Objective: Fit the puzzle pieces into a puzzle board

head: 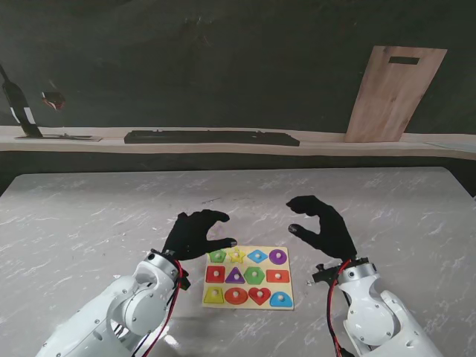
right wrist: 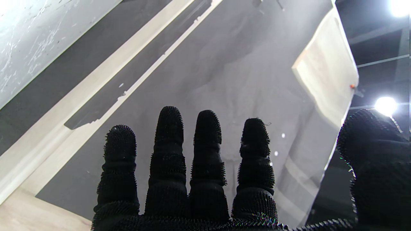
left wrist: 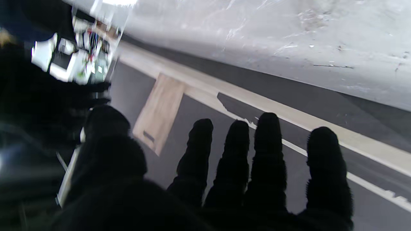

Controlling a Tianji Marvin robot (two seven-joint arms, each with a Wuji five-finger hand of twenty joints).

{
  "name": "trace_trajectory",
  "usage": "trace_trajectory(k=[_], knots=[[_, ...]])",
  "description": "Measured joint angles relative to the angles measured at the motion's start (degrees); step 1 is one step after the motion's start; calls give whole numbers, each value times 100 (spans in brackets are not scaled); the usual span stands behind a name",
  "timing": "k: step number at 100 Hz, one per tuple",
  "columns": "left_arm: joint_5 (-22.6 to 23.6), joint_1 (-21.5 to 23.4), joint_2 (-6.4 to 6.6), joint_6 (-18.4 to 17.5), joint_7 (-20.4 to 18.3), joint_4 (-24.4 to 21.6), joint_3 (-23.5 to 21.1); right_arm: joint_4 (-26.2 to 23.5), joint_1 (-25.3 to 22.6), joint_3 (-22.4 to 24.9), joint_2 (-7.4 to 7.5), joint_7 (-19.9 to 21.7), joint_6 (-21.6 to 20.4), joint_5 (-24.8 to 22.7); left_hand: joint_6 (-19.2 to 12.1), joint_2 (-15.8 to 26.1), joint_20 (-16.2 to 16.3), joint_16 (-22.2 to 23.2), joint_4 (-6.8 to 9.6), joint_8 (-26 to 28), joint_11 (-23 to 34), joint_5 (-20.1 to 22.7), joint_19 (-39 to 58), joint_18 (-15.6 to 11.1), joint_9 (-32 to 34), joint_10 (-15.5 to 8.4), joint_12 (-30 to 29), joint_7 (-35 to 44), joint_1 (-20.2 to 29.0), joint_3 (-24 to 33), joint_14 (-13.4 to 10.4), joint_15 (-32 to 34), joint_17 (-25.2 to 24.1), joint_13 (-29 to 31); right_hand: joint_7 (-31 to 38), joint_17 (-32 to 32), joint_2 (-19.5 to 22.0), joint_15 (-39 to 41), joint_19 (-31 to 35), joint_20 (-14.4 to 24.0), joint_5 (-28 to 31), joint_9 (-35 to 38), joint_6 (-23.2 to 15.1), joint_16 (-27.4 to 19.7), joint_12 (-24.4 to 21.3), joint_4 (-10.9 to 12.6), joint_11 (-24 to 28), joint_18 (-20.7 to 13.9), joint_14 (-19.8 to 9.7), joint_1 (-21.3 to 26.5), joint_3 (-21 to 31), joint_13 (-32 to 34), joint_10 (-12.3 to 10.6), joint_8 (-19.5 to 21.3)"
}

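Note:
A pale wooden puzzle board (head: 249,302) lies on the marble table between my two arms, with coloured shape pieces seated in its three rows: a yellow star (head: 236,256), a purple circle (head: 278,256), a red heart (head: 259,295) among them. My left hand (head: 195,233) in its black glove hovers just left of the board's far corner, fingers apart and empty. My right hand (head: 321,224) hangs just beyond the board's far right corner, fingers curled loosely, nothing in it. Both wrist views show spread black fingers (left wrist: 236,160) (right wrist: 205,160) with nothing between them; the board is outside both.
A wooden cutting board (head: 394,93) leans against the dark back wall on a pale shelf (head: 320,143). A long black bar (head: 212,137) lies on that shelf. A dark bottle (head: 22,111) sits at the far left. Marble table (head: 89,216) stretches around the board.

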Motion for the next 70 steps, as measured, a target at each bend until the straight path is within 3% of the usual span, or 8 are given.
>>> trace_trajectory(k=[6,13,31,39,45,57,63,70], knots=[[-516,149,-54,-268,43,-63,-209,6,0,-3,0,-75,-7,-132,34,-155,-297,-292,3,-143,-241,0,-401,0,-212,80,-165,-303,-158,-1,50,-448,-159,-309,0,3,-16,0,0,0,0,0,-131,0,0,0,-3,3,5,0,0,0,0,0],[-963,310,-103,-919,-26,-88,-495,7,-2,-5,0,-179,-9,-336,32,-283,-584,-512,3,-223,-490,-117,-882,0,-430,68,-302,-597,-212,4,87,-887,-362,-605,0,15,-122,0,0,0,0,0,-174,0,0,0,-11,64,5,0,6,0,0,0],[-899,654,-122,-1413,23,-264,-972,-96,-79,12,24,-130,1,-440,28,-483,-915,-841,3,-356,-770,-117,-1549,1,-486,60,-458,-1009,-266,3,87,-1411,-444,-765,-47,25,-442,0,0,0,-149,-102,12,0,0,0,-116,70,5,5,141,1,-1,0],[-1363,951,-127,-1974,-495,-513,-1438,-116,-100,13,36,-126,3,-505,28,-483,-976,-909,3,-418,-830,-117,-1719,1,-486,54,-469,-1110,-266,3,87,-1541,-449,-767,-74,25,-442,-60,0,0,-289,-250,156,0,29,0,-130,74,5,-109,132,1,-4,0],[-1775,1173,-90,-2016,-668,-763,-1616,-118,-103,13,39,-118,-3,-519,28,-491,-982,-915,3,-418,-847,-114,-1821,3,-479,54,-472,-1186,-266,3,87,-1552,-449,-767,-74,25,-443,-73,0,0,-289,-310,307,0,29,0,-133,76,5,-168,199,1,-4,0],[-1129,1471,-102,-2054,78,-919,-1838,-118,-105,15,52,-68,-66,-526,28,-548,-983,-927,3,-419,-920,-90,-1957,3,-397,54,-533,-1267,-266,3,87,-1680,-449,-762,-74,19,-444,-123,-38,0,-289,-310,394,-3,11,-10,-134,77,6,-233,218,1,-4,0],[-1034,1596,-134,-2391,68,-917,-2105,-118,-109,21,55,-68,-93,-561,28,-554,-984,-986,3,-419,-968,26,-2021,5,-281,54,-536,-1332,-266,3,87,-1718,-446,-705,-75,16,-444,-136,-43,0,-289,-310,436,-4,11,-40,-134,77,6,-303,138,1,-5,0],[-1387,1695,-126,-2660,-88,-923,-2265,-118,-121,33,55,-98,-137,-599,28,-619,-987,-993,3,-419,-984,143,-2087,5,-160,53,-561,-1344,-267,2,87,-1775,-429,-693,-75,6,-441,-137,-84,0,-289,-310,442,-4,10,9,-134,76,6,-362,269,1,-5,0]])
